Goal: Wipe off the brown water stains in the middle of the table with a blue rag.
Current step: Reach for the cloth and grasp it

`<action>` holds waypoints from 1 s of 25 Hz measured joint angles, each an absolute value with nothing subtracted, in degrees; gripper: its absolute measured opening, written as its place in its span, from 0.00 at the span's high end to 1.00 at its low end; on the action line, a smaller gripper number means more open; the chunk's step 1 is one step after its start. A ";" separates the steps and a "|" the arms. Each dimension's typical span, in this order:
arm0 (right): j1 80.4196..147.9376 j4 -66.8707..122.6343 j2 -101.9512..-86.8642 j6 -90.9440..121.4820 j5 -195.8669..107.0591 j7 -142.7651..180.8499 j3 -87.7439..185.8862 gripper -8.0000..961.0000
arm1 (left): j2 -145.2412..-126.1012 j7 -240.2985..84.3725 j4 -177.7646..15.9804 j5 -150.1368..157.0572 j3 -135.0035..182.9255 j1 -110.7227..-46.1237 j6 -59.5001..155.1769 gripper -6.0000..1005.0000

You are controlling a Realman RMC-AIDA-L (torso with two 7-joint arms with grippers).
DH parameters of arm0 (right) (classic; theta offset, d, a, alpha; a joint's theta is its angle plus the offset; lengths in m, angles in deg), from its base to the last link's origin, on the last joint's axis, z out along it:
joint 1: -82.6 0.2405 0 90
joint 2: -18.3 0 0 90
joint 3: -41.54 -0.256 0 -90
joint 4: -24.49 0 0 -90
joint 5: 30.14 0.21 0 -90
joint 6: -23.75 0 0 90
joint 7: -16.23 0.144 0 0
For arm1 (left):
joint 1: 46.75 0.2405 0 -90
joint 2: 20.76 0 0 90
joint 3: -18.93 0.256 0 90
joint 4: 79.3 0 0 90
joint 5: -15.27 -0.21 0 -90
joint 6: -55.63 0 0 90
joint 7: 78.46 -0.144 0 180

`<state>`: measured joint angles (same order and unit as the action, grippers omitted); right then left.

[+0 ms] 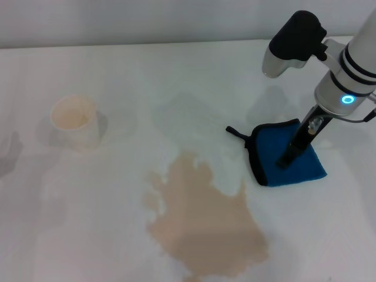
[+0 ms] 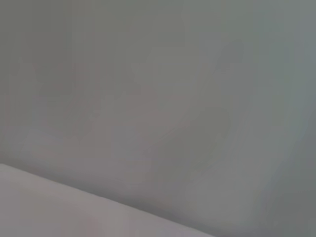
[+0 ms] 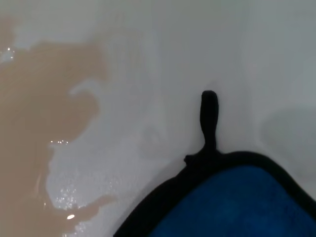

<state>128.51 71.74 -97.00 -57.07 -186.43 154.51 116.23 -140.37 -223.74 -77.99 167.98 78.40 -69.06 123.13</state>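
The blue rag (image 1: 270, 160) lies flat on the white table (image 1: 82, 229) at the right, its black loop tab (image 1: 235, 132) pointing left. My right gripper (image 1: 289, 156) reaches down from the upper right and its tip rests on the rag's middle. The brown water stains (image 1: 205, 226) form a wide tan puddle left of and nearer than the rag, apart from it. The right wrist view shows the rag's black-trimmed corner (image 3: 237, 205), the tab (image 3: 209, 118) and the puddle's edge (image 3: 29, 123). My left gripper is out of view; its wrist view shows only a blurred grey surface.
A cream paper cup (image 1: 74, 120) stands upright at the far left of the table, well away from the puddle. The table's far edge meets a grey wall (image 1: 147, 20) at the back.
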 joint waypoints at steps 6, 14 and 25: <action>128.44 70.20 -97.10 -55.51 -186.50 154.69 116.40 0.12 | -140.41 -223.74 -78.00 167.90 78.53 -69.44 122.70 0.11; 128.43 68.70 -97.19 -53.91 -186.50 154.74 116.44 0.14 | -140.46 -223.74 -78.11 167.88 78.26 -69.47 122.68 0.11; 128.40 68.44 -97.25 -53.80 -186.57 154.75 116.69 0.19 | -140.46 -223.74 -77.82 167.84 78.25 -69.94 122.98 0.11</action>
<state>128.40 68.44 -97.25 -53.80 -186.57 154.75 116.69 -140.46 -223.74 -77.82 167.84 78.25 -69.94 122.98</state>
